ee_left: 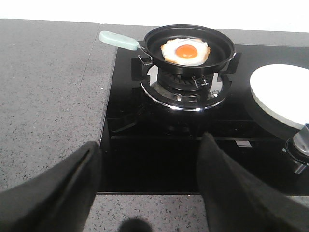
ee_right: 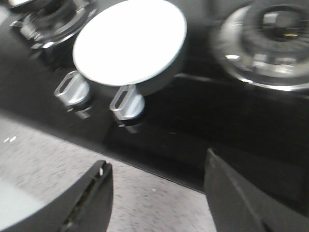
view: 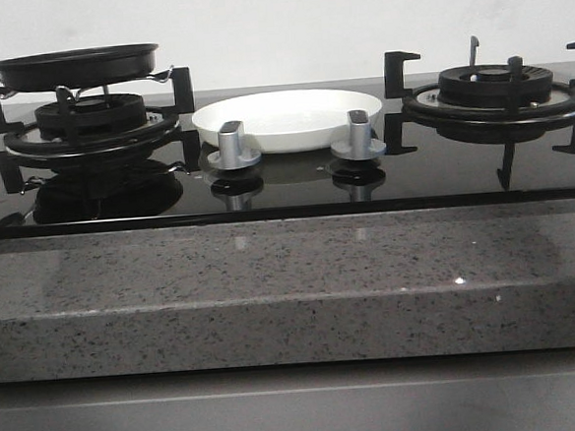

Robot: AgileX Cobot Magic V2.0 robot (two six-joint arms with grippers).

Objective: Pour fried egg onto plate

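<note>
Speckled grey stone countertop (view: 273, 286): running along the near edge, bare.

Left gripper (ee_left: 149, 186): hovering above the near edge of the glossy black glass hob (ee_left: 159, 154), black fingers spread, holding nothing.

Right gripper (ee_right: 157, 198): hanging over the counter edge in front of the plate, fingers spread, empty. Picture blurred.

Two silver metal control knobs (view: 233, 145): standing side by side at the hob's centre, just in front of the plate.

Wide shallow round glossy white plate (view: 288, 119): sitting empty between the two burners, just behind the knobs.

Black round frying pan (ee_left: 189, 48) with pale green handle (ee_left: 119, 40): resting on the left burner's black trivet (view: 88, 121), handle pointing left.

Flat round fried egg (ee_left: 185, 50), white with orange yolk: lying yolk-up inside the pan, far left of the hob.

Right burner (view: 496, 92): standing unused.

Step in hand, by judgement: the approach, nothing gripped yet. Next move is calling for the right gripper to travel forward over the hob to the plate's right side and close, the pan staying on its burner.
</note>
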